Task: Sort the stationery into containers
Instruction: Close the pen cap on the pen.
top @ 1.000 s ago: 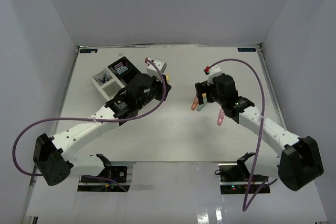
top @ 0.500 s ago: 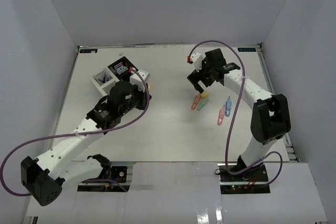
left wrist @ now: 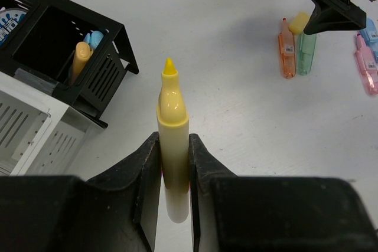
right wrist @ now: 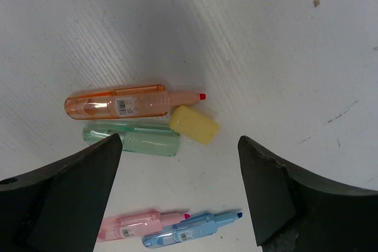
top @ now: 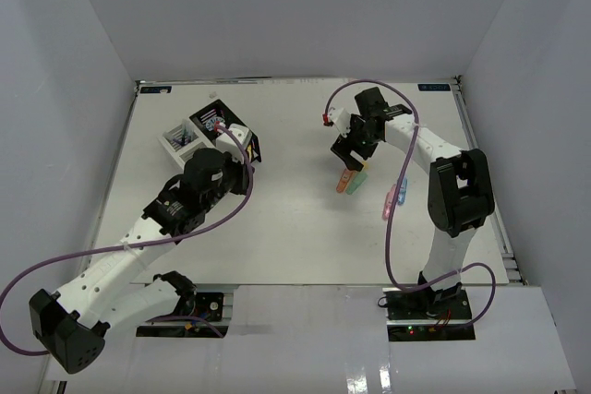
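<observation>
Yellow highlighter (left wrist: 172, 116), pinched in left end effector (left wrist: 173, 149) — tip uncapped

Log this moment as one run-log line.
left tool: shut on yellow highlighter | right tool: open over yellow cap | orange highlighter, green highlighter: on table

Seven highlighters (left wrist: 173, 122), one loose yellow cap (right wrist: 194, 124), one tub (left wrist: 7, 20), two black compartments (left wrist: 112, 69).

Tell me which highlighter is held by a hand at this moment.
The yellow highlighter, clamped in the left hand, tip pointing forward; the orange, green, pink and blue ones lie loose on the table.
</observation>
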